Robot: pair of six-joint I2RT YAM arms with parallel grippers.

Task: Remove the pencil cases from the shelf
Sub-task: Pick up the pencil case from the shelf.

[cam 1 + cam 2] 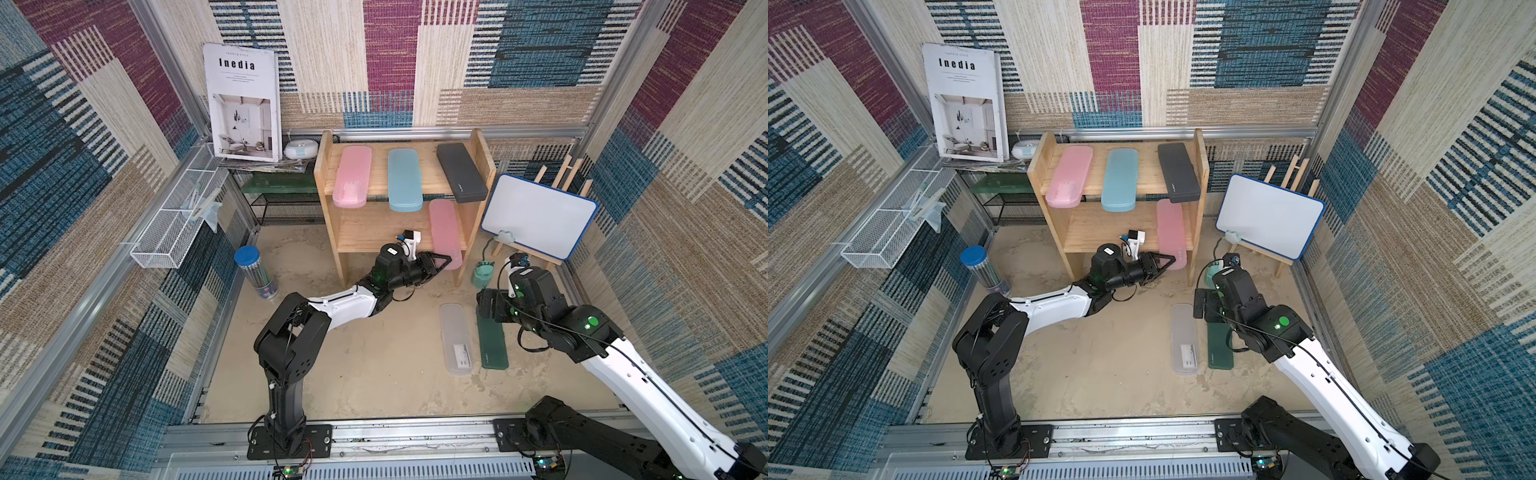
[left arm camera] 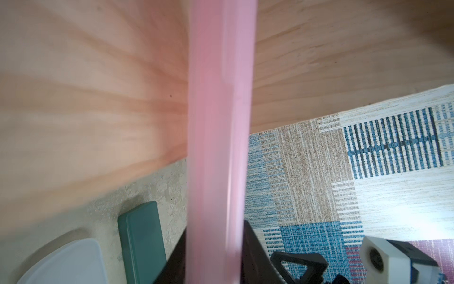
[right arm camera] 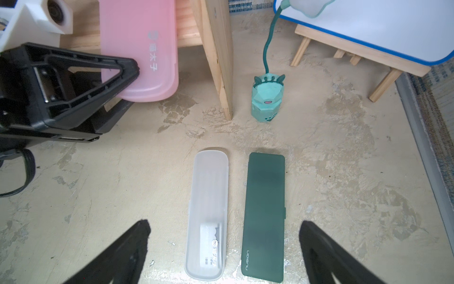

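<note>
The light wooden shelf (image 1: 324, 174) (image 1: 1038, 174) stands at the back. Its top tier holds a pink pencil case (image 1: 352, 176), a light blue one (image 1: 405, 179) and a black one (image 1: 461, 172). A second pink case (image 1: 444, 232) (image 1: 1170, 228) (image 2: 218, 123) (image 3: 140, 49) lies on the lower tier, sticking out over the front edge. My left gripper (image 1: 445, 262) (image 1: 1168, 262) (image 2: 216, 246) is shut on its near end. On the table lie a frosted clear case (image 1: 456, 338) (image 3: 208, 214) and a dark green case (image 1: 492, 345) (image 3: 265, 214). My right gripper (image 1: 486, 305) (image 3: 224, 223) hovers open above them.
A whiteboard on an easel (image 1: 540, 216) and a teal lamp (image 1: 482, 276) stand right of the shelf. A blue-capped pencil cylinder (image 1: 253, 272) stands at the left. A black wire rack (image 1: 286, 203), a white wire basket (image 1: 174, 224) and a magazine (image 1: 243, 102) line the back left.
</note>
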